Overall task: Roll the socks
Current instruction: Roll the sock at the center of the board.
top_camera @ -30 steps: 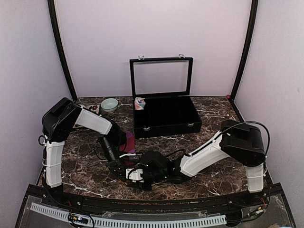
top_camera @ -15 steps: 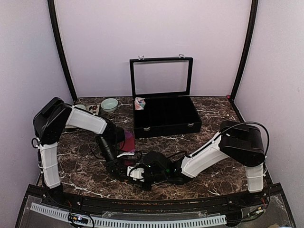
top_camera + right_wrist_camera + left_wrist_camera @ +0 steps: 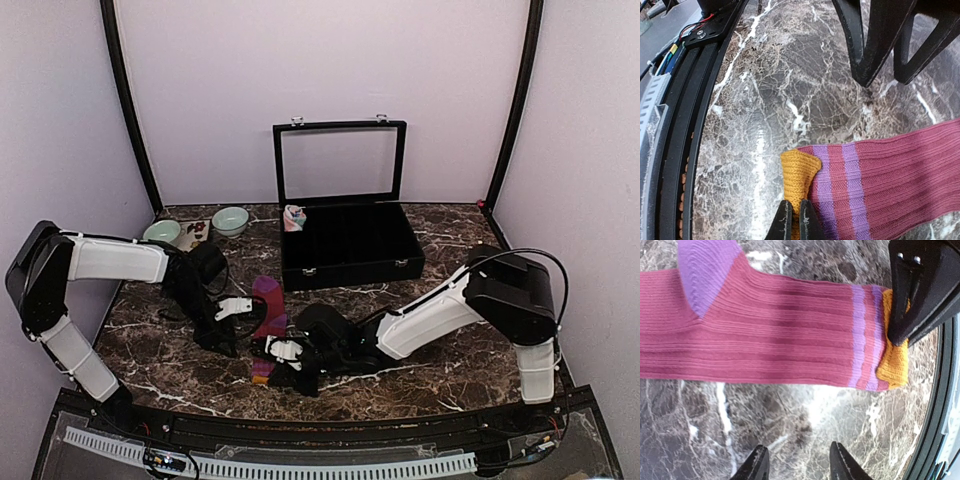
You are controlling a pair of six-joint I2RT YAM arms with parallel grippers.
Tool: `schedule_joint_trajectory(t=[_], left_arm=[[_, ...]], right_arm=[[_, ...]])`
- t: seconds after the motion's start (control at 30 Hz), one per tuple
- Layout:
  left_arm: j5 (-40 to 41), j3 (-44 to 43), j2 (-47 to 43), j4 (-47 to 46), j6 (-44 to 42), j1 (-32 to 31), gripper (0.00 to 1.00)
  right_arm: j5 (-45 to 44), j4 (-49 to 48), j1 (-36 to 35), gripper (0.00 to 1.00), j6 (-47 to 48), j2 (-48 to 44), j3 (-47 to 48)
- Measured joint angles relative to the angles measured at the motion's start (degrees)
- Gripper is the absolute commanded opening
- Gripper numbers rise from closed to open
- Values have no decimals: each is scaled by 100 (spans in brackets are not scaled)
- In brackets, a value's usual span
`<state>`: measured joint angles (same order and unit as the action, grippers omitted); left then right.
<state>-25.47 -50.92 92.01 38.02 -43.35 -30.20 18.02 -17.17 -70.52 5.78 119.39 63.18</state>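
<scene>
— Pinching the orange cuff [image 3: 797, 172], the right jaws are clenched on the maroon sock [image 3: 790, 335]; the left jaws stand released above bare bench [image 3: 790, 430] beside it.
— Where does it lie?
— Flat, stretched out near the bench's front edge.
— How will it handle?
— Light, limp ribbed knit, likely to sag and slip; best gripped at the cuff and rolled from there.

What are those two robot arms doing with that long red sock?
They're working on rolling socks. The right claw is pinched shut on the orange cuff of the maroon sock, which lies flat on the marble table. The left claw hangs open over the table beside it, holding nothing. The pink and mint sock sits bunched up at the black box's far left corner.
</scene>
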Motion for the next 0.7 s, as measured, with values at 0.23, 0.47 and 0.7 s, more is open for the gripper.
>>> schedule_joint_trajectory(t=[0.23, 0.47, 0.7], left_arm=[[11, 57, -188, -293, 144, 109, 41], [284, 1045, -1917, -529, -446, 557, 42], [238, 1582, -3112, -658, -1174, 522, 41]], right_arm=[[715, 723, 234, 0, -640, 85, 380], [1200, 796, 361, 0, -1261, 138, 382], [1709, 1290, 584, 0, -1971, 455, 903]])
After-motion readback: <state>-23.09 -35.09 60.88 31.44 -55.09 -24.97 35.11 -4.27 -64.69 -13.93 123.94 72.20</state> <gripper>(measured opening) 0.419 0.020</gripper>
